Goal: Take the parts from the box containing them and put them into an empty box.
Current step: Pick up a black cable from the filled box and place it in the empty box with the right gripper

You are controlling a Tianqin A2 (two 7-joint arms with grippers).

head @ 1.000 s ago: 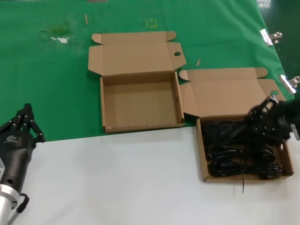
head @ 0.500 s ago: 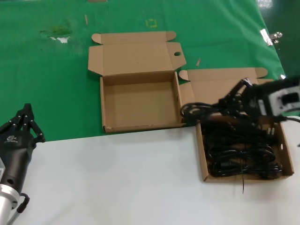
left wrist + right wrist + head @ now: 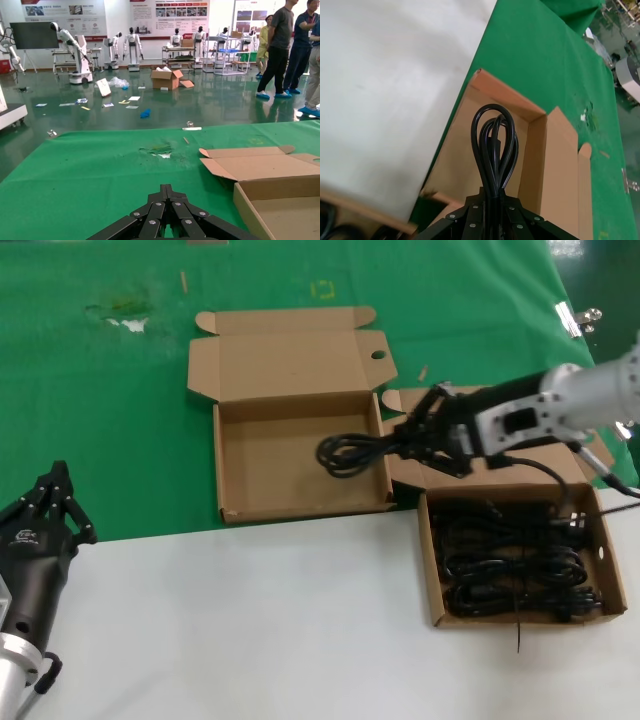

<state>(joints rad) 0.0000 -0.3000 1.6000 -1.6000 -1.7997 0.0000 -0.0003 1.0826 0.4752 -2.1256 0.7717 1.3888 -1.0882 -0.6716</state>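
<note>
My right gripper (image 3: 412, 438) is shut on a black power cord bundle (image 3: 352, 452), whose loop hangs in the air over the right side of the empty box (image 3: 250, 505). In the right wrist view the cord's loop (image 3: 494, 145) sticks out from the gripper (image 3: 495, 196) above that box's floor (image 3: 462, 145). The box containing the parts (image 3: 428, 585) sits to the right, with several black cords (image 3: 515, 565) inside. My left gripper (image 3: 55, 492) is shut and empty, parked at the near left; it also shows in the left wrist view (image 3: 167, 192).
Both boxes have their lid flaps (image 3: 290, 355) open and lying away from me on the green cloth (image 3: 100, 420). White table surface (image 3: 250, 620) lies in front. Metal clips (image 3: 575, 318) sit at the cloth's far right edge.
My right gripper has lifted a cord bundle out of the right box and carried it left, from over that box to over the empty box's right side. The left arm has not moved.
</note>
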